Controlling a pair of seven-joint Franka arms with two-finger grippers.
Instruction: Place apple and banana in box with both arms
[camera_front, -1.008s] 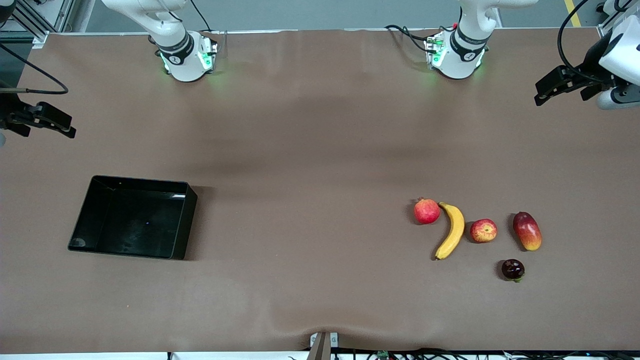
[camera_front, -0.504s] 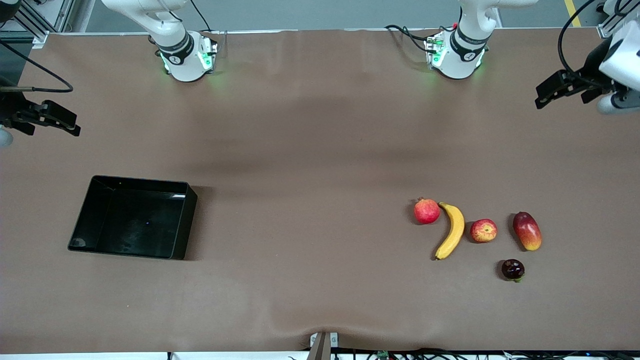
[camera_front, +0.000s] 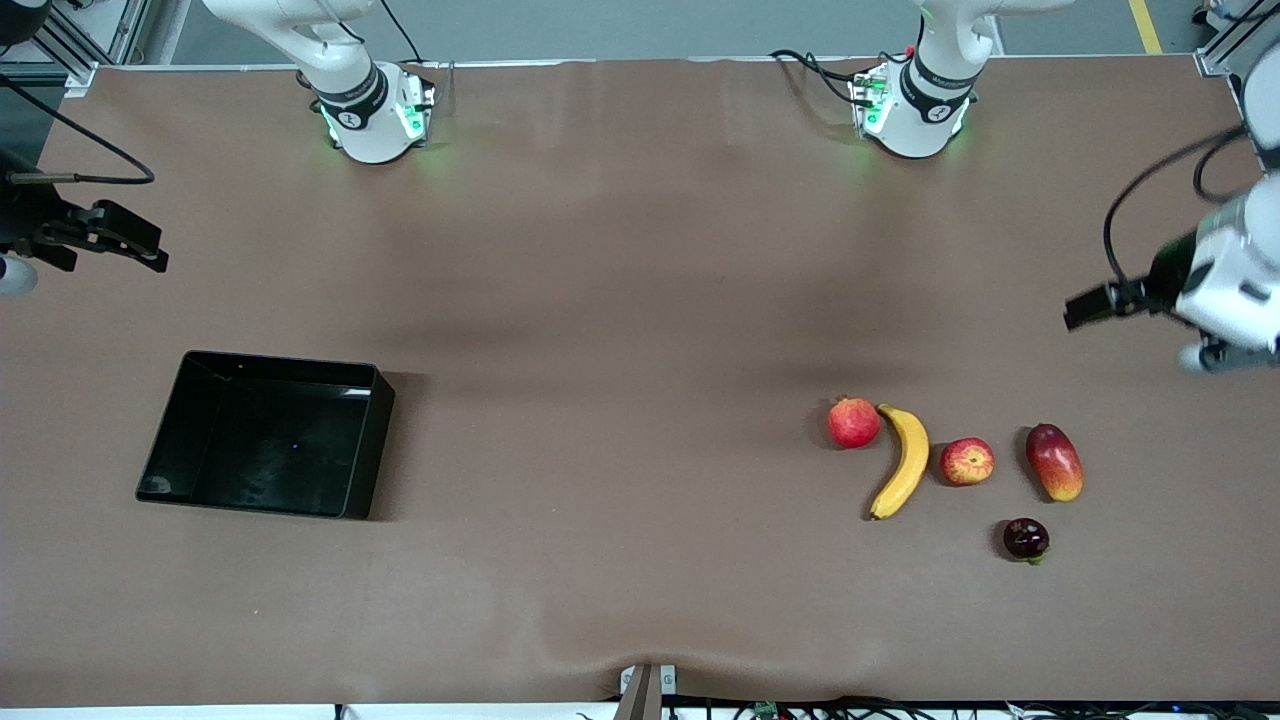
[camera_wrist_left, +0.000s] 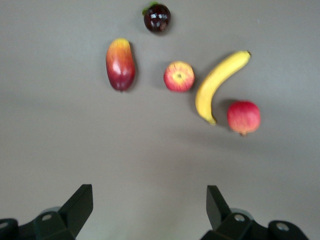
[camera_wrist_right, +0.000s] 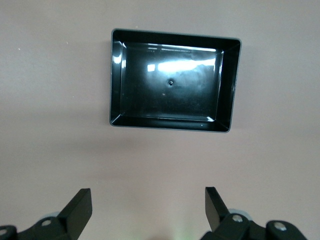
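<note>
The apple (camera_front: 967, 461), red with yellow streaks, lies on the table between the curved yellow banana (camera_front: 903, 461) and a mango. Both show in the left wrist view, the apple (camera_wrist_left: 179, 76) beside the banana (camera_wrist_left: 218, 82). The black box (camera_front: 265, 433) stands empty toward the right arm's end; it also shows in the right wrist view (camera_wrist_right: 231, 85). My left gripper (camera_front: 1085, 307) is open and empty, up in the air over the table's edge at the left arm's end; in its wrist view it (camera_wrist_left: 150, 204) hangs over bare table. My right gripper (camera_front: 135, 245) is open and empty, over bare table (camera_wrist_right: 149, 204).
A red pomegranate (camera_front: 853, 421) lies just beside the banana's end toward the robots. A red-yellow mango (camera_front: 1054, 461) lies beside the apple. A dark plum (camera_front: 1026, 538) lies nearer the camera than the mango. The brown table (camera_front: 620, 350) spans between fruits and box.
My left gripper has swung down from the table's back corner toward the fruit group. My right gripper has shifted slightly inward. The fruits and the box have not moved.
</note>
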